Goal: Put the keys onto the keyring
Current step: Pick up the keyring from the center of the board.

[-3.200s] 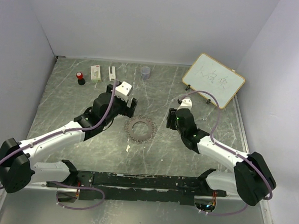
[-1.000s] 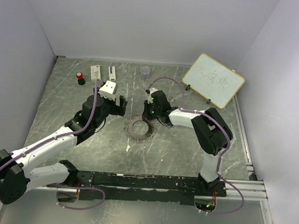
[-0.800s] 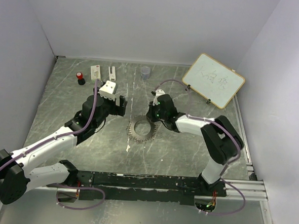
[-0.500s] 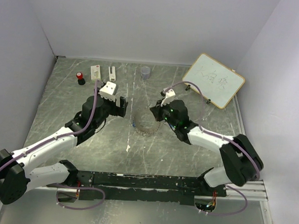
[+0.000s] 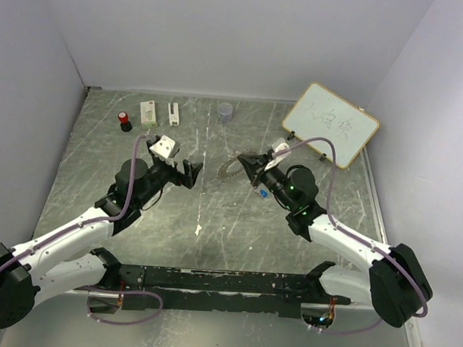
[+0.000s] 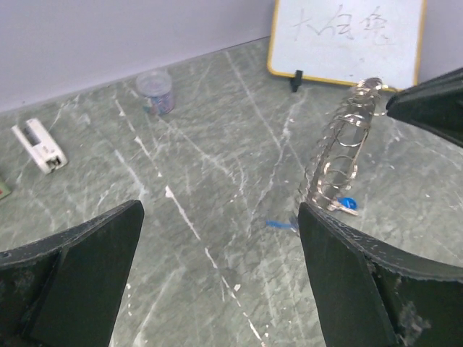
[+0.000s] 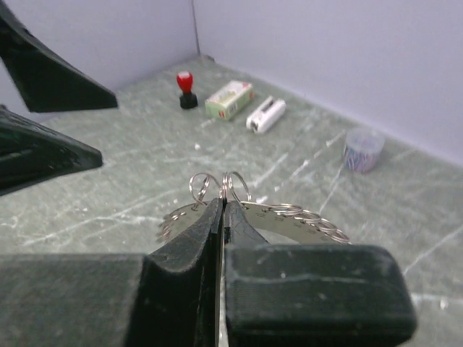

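The only writing in view is on the whiteboard (image 6: 346, 37), past the right end effector (image 7: 221, 210). It is a few grey handwritten strokes inside a yellow-wood frame, too loose to read. A green-and-white box (image 7: 229, 100) ahead of that end effector has a printed face, but the print is too small to make out.

The right end effector has its black fingers pressed together on the rim of the keyring (image 7: 289, 217) and holds it off the desk (image 5: 236, 229). The keyring is a thin, flat band of silvery metal. Small wire loops are strung along its edge, and two of them stand up just past the fingertips. Just under this end effector is a blue-headed key (image 5: 262, 193). I cannot tell whether it hangs from the ring or lies on the desk.

The left end effector (image 6: 221, 217) has its matte black, wedge-shaped fingers spread wide apart, with nothing between them. The keyring is ahead of it and to its right, seen edge-on.

Further ahead of the left end effector are a small translucent cup (image 6: 155, 90) and a white oblong object (image 6: 40, 147). A red stamp (image 7: 187, 90) on a black base stands beside the box. The desk is grey-green with a marbled pattern of pale veins.
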